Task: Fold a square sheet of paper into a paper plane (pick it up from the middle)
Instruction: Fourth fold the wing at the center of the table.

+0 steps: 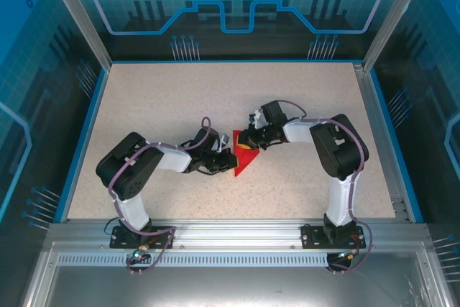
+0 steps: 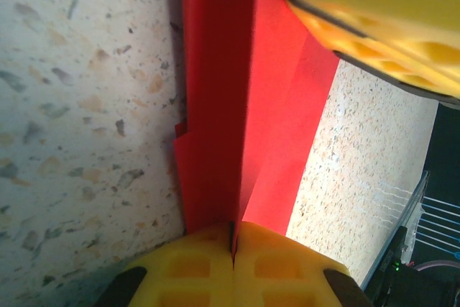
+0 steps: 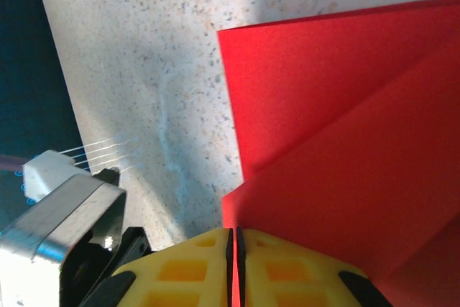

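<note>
The red paper (image 1: 244, 159) lies partly folded at the middle of the table, a pointed shape between both grippers. My left gripper (image 1: 224, 160) is shut on its left side; in the left wrist view the yellow fingers (image 2: 194, 267) pinch an upright folded ridge of the paper (image 2: 215, 106). My right gripper (image 1: 248, 139) is slightly open at the paper's upper edge; in the right wrist view its yellow fingers (image 3: 287, 271) are at a raised flap of the paper (image 3: 345, 149). The right gripper's yellow finger (image 2: 374, 12) shows at the top of the left wrist view.
The speckled table (image 1: 215, 98) is bounded by a blue rim and an aluminium frame (image 1: 381, 127). The left arm's metal wrist block (image 3: 65, 213) sits close beside the right gripper. Blue patterned walls surround the table.
</note>
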`<state>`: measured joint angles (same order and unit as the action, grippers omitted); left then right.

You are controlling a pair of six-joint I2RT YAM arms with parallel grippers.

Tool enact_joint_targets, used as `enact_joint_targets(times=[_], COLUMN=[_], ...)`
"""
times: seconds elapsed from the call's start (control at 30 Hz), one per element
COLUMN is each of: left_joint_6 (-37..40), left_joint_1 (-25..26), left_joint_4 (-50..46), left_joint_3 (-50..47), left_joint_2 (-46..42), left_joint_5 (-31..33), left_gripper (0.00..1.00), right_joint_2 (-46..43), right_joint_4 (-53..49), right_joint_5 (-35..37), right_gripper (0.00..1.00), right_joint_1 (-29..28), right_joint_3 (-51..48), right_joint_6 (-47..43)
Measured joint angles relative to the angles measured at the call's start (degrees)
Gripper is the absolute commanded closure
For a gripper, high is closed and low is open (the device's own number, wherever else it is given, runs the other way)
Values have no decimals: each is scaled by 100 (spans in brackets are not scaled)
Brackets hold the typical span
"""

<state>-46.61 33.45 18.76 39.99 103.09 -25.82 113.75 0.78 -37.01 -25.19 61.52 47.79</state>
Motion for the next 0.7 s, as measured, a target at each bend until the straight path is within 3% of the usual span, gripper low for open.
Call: enact_joint_targets(times=[0.37,0.7], left_joint_6=[2,15], left_joint_1=[-4,-2], left_joint_4=[-11,-48], left_joint_3=[7,39], left_joint_2=[4,-46], left_joint_5=[-4,-81], left_gripper=[99,82], right_joint_2=[68,238], right_joint_4=[-105,-170], right_joint_5=[85,37], right_gripper=[88,88], right_joint_1=[0,7], right_joint_3=[17,87], right_joint_6=[-92,-286])
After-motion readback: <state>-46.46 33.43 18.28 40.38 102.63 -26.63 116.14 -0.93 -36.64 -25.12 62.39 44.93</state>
